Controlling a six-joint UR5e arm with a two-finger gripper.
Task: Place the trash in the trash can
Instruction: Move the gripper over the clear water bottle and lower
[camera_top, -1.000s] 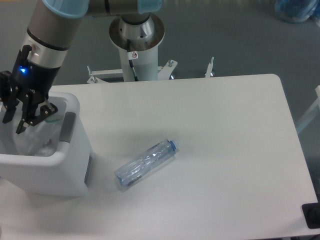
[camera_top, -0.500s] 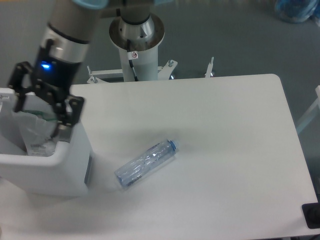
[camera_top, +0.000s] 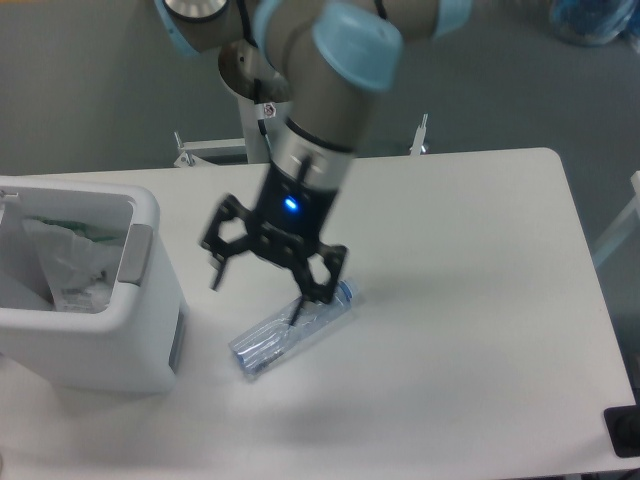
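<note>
The bottle (camera_top: 293, 328) lies on its side on the white bench (camera_top: 470, 300), running diagonally with its blue cap (camera_top: 347, 292) toward the upper right and its base toward the lower left. It looks empty and thin-walled, so it is probably very light, smooth and a little slippery, and its round body could roll or skid away if nudged from one side. A firm squeeze would likely dent it rather than break it. The best hold seems to be across the middle of the body, fingers on either side of its long axis, closing gently.

The tool (camera_top: 258, 284) hangs well above the bottle, its fingers spread wide and grasping nothing; one fingertip overlaps the bottle's upper half near the cap in this view, though it does not touch it.

To the left stands the trash can (camera_top: 140, 345), close to the bottle's base end. The wrinkly plastic bag (camera_top: 65, 262) with its green strip already sits inside it.
</note>
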